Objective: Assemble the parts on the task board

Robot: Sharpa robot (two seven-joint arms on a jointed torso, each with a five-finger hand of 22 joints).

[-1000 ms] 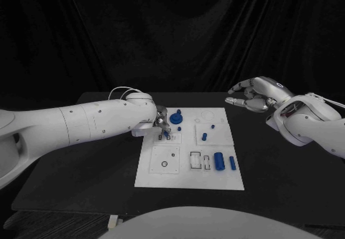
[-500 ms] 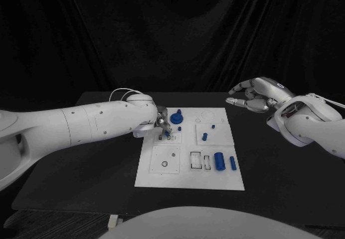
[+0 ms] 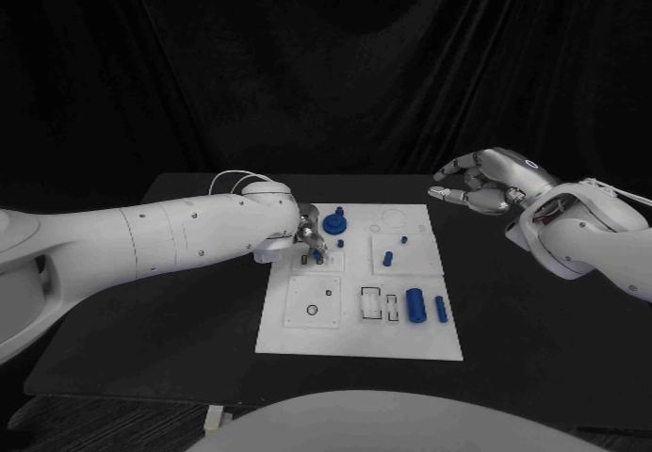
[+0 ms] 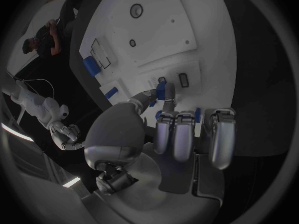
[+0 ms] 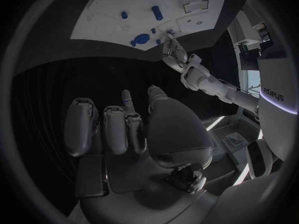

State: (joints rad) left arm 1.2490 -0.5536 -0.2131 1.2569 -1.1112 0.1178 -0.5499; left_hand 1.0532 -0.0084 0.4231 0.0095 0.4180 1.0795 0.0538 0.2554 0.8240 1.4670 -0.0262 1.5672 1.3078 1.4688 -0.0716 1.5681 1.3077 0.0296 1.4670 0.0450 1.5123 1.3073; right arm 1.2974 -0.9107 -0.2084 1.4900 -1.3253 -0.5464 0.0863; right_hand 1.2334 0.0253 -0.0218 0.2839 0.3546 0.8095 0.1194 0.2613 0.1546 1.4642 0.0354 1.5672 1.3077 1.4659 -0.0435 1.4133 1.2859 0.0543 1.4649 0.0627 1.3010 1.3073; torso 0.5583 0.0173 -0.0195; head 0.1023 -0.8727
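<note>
Little shift: left robot hand (image 3: 307,235) still pinching blue part (image 3: 316,250).

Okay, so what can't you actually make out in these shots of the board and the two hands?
- Head view: the left hand covers the slot under the small blue part it pinches; seating unclear.
- Left wrist view: its fingers hide the task board edge nearest them.
- Right wrist view: the board is partly cut off at the top.
- Right hand: seems to hold nothing, off the board.

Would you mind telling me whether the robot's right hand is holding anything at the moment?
No, it is empty. The right hand hovers beyond the task board's far corner with fingers curled, nothing between them.
</note>
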